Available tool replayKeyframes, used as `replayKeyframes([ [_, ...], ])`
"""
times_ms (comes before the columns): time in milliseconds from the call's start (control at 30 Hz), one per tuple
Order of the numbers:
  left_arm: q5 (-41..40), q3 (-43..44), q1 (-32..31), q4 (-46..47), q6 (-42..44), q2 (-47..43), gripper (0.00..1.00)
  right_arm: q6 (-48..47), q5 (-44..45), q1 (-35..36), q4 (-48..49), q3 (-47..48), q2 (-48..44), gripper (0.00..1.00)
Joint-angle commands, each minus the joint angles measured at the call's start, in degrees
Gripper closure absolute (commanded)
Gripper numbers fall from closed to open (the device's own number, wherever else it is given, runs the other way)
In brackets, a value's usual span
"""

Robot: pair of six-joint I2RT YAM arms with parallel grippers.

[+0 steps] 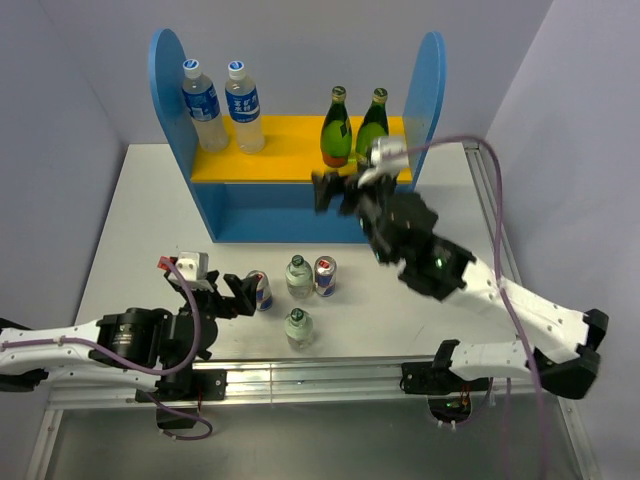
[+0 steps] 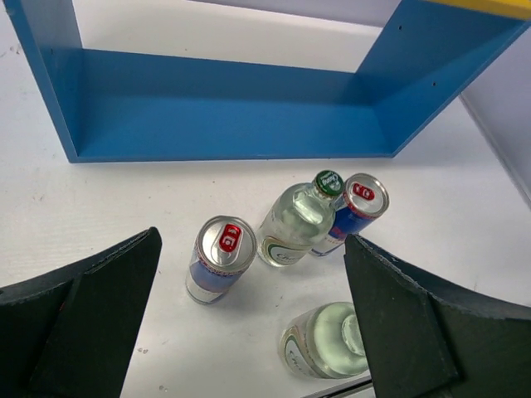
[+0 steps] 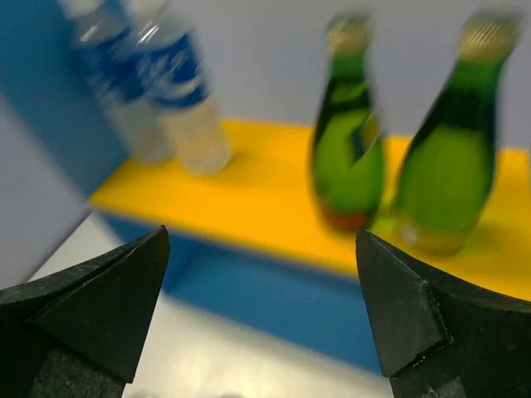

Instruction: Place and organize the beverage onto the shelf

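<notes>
- Currently mid-task, by the look of it: four drinks up on shelf [image 1: 300,205], four more down on table [image 1: 150,200].
- Up on yellow board [image 1: 290,145]: two water bottles [image 1: 205,110], two green bottles [image 1: 337,130], all upright.
- Via right wrist view: right gripper [image 3: 261,240] spread wide, nothing held, hovering in front of shelf. Green bottles straight ahead, water bottles ahead and to its left.
- Same for left gripper [image 1: 235,292]: spread wide, nothing between fingers, well above table.
- Just ahead of left gripper, slightly left of centre: near can [image 2: 222,257], upright, not touched.
- Further ahead and right: capped clear bottle [image 2: 299,220] hard against far can [image 2: 357,207]; touching or just beside, cannot tell.
- Close by its right finger: second clear bottle [image 2: 325,348], upright.
- Beyond all four, straight ahead: blue lower tier [image 2: 232,124], nothing seen on it.
- Step in hand, probably: picking near can with left gripper.
- Next: ease forward to straddle near can, close on its body, lift without nudging capped clear bottle beside it, then set down in lower tier.
</notes>
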Motion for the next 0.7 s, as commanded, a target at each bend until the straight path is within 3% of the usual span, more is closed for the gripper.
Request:
replayKeyframes([
  [0,1.8,-1.3,-0.2,6.4,7.2,0.7,0.01,4.4,7.3,10.0,2.2,-10.7,-7.8,0.0],
  [133,4.6,-1.9,0.2,12.7,11.3,2.8,0.01,16.4,12.9,17.2,-5.4,-23.7,-12.0,0.0],
  [333,15.5,-4.0,7.1,21.4,18.1,5.5,0.01,30.4,13.7,19.2,-11.0,-34.5,-12.6,0.0],
  [467,21.1,-4.8,13.4,25.0,19.3,7.3,0.01,35.9,15.7,19.1,-13.8,-35.6,-10.0,0.0],
  [667,22.2,-4.8,14.7,25.7,19.2,9.5,0.01,37.2,14.2,19.1,-9.9,-37.6,-5.0,0.0],
])
